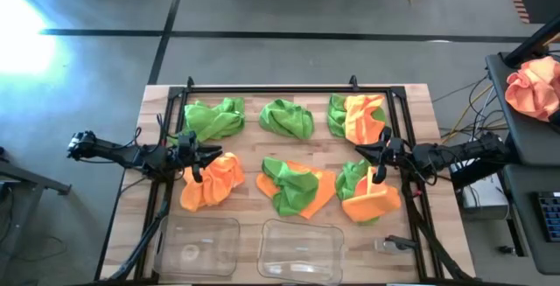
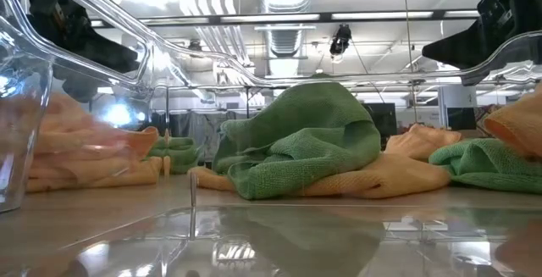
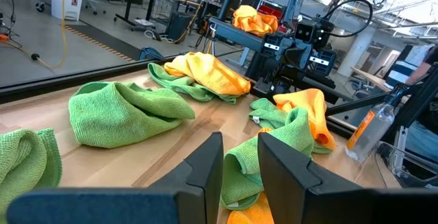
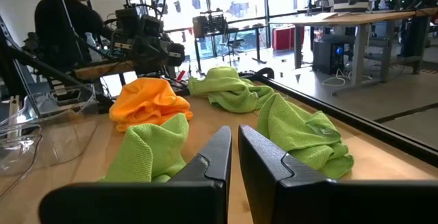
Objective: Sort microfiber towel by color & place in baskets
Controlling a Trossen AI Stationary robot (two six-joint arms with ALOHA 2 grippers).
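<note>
High view: green and orange towels [image 1: 297, 190] lay in heaps on wooden table [image 1: 420, 111]. Two clear baskets [image 1: 197, 242] sat at near edge, nothing inside. Left gripper [image 1: 199, 155] hung over orange towel, fingers a bit apart, holding nothing. Right gripper [image 1: 378, 153] pinched closed, holding nothing.

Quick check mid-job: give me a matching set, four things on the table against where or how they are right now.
Things:
A. left gripper
B. right gripper
C. clear baskets
D. all-green towel

States:
1. near edge of the table, no towels inside
2. jaws shut, over the green-and-orange pile on the right
3. jaws apart, by the lone orange towel on the left
4. back row, middle

Pairs: A-3, B-2, C-1, D-4
</note>
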